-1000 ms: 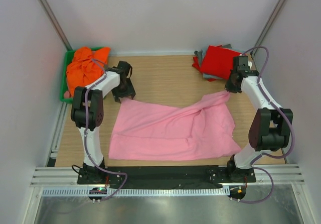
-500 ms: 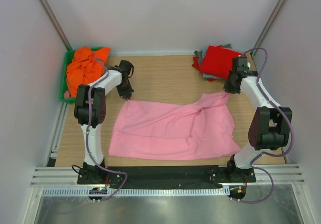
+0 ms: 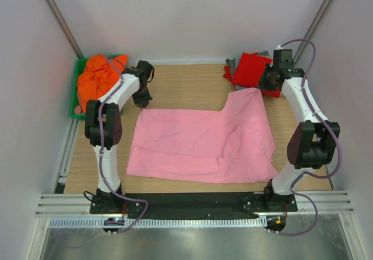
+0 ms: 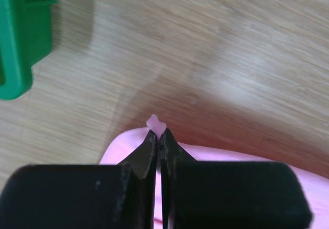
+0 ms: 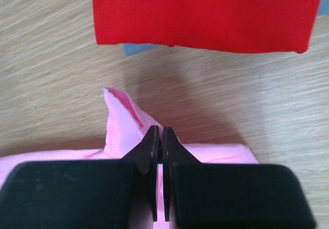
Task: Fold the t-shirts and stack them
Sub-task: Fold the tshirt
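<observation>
A light pink t-shirt [image 3: 201,143] lies spread across the middle of the wooden table. My left gripper [image 3: 143,105] is shut on its far left corner; a pink tip [image 4: 154,122] pokes out past the closed fingertips. My right gripper [image 3: 260,88] is shut on the far right corner [image 5: 121,121], lifted just in front of the folded red t-shirt [image 3: 253,69]. That red t-shirt [image 5: 205,13] rests on a grey one [image 3: 232,66] at the back right. A crumpled bright orange t-shirt [image 3: 97,80] fills the bin at the back left.
The green bin [image 3: 74,99] stands at the table's back left corner, and its corner [image 4: 23,39] shows in the left wrist view. White walls and metal posts close in the table on three sides. Bare wood [image 3: 186,85] runs between the two arms at the back.
The left gripper has closed on the pink shirt's far left corner. Both arms have drawn the far edge toward the back, so the cloth now lies flatter and stretched.
</observation>
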### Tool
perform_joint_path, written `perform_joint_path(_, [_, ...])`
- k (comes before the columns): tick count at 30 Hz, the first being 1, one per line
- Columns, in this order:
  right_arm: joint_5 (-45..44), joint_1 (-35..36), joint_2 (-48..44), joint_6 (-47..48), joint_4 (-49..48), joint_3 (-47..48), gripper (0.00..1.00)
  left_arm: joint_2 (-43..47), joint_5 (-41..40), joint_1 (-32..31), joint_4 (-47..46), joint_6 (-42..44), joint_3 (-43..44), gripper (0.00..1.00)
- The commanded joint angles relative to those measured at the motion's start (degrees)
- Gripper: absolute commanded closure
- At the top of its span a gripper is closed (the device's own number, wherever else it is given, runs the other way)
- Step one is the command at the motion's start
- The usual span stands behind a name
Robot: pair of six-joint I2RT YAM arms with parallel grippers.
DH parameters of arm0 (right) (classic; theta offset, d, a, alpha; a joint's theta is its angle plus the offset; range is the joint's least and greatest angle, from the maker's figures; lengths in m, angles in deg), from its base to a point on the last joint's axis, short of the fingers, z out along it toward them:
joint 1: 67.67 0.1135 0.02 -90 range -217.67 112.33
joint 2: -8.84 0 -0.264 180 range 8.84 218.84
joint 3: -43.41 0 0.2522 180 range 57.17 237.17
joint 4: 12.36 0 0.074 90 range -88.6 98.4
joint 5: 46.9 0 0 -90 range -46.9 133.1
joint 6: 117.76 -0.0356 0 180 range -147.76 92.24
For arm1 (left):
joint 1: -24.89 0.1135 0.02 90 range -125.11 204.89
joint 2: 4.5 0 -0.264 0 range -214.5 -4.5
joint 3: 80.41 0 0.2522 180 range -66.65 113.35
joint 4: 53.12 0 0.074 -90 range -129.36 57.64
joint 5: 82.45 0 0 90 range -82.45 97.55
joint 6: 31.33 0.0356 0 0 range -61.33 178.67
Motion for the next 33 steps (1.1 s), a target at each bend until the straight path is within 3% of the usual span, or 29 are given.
perform_joint_path(1, [4.7, 1.0, -0.5, 0.7, -0.6, 1.1, 0.99, 5.3, -4.6, 0.4, 3.3, 1.0, -0.6, 1.0])
perform_joint_path(11, [4.5, 2.7, -5.2, 1.5, 0.6, -2.9, 0.99, 10.4, -4.1, 1.1, 2.7, 1.5, -5.5, 1.0])
perform_joint_path(15, [0.4, 2.8, -10.7, 1.2, 3.7, -5.3, 0.99, 12.8, -4.1, 1.1, 1.7, 2.0, -9.9, 1.0])
perform_joint_path(28, [-9.3, 2.7, -33.3, -8.5, 4.6, -30.2, 0.99, 20.9, -5.4, 1.0, -1.6, 2.1, -22.9, 1.0])
perform_joint_path(33, [-12.3, 2.7, -38.5, -11.2, 6.2, -34.2, 0.99, 24.2, -5.6, 1.1, -2.0, 1.9, -26.4, 1.0])
